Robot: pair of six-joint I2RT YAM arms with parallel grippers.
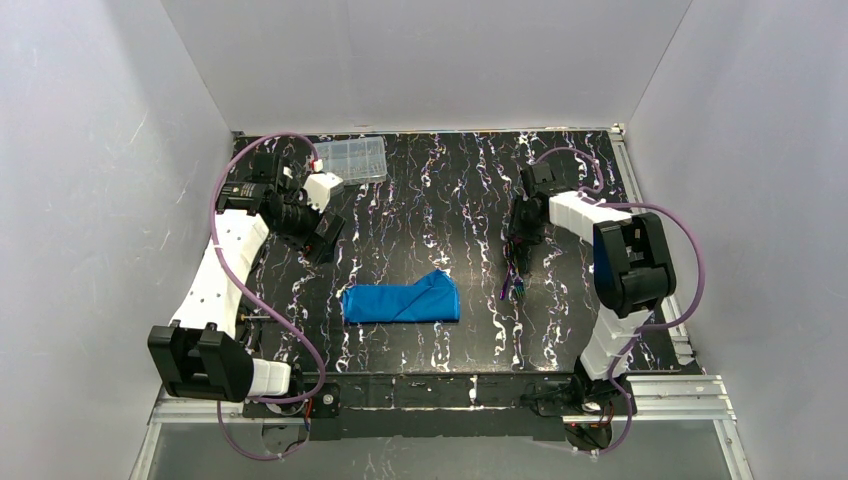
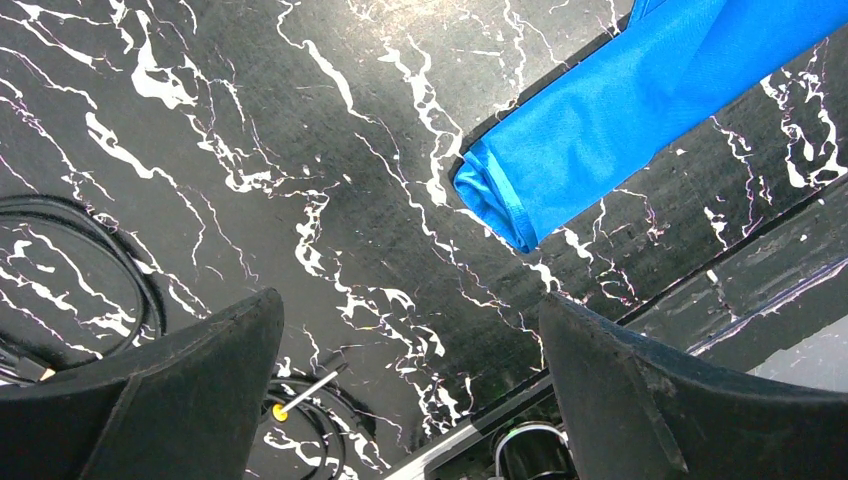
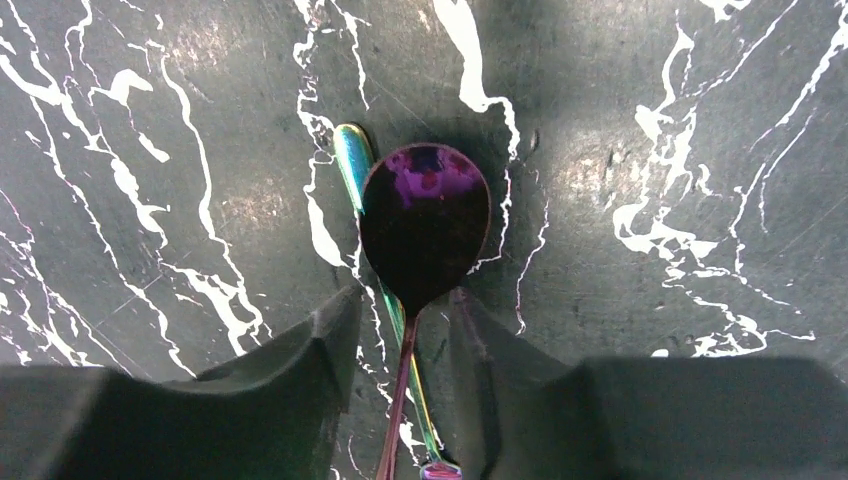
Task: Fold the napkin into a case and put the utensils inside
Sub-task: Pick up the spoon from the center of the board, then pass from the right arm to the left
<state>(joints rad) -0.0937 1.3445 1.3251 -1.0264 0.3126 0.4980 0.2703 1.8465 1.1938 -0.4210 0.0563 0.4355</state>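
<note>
Partly open, the right gripper straddled the utensils, a purple spoon over a green piece; the left gripper gaped wide, empty, near the case.

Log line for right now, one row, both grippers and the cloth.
left gripper: open, empty | right gripper: partly open around utensils | case: folded, utensils not yet inside
</note>
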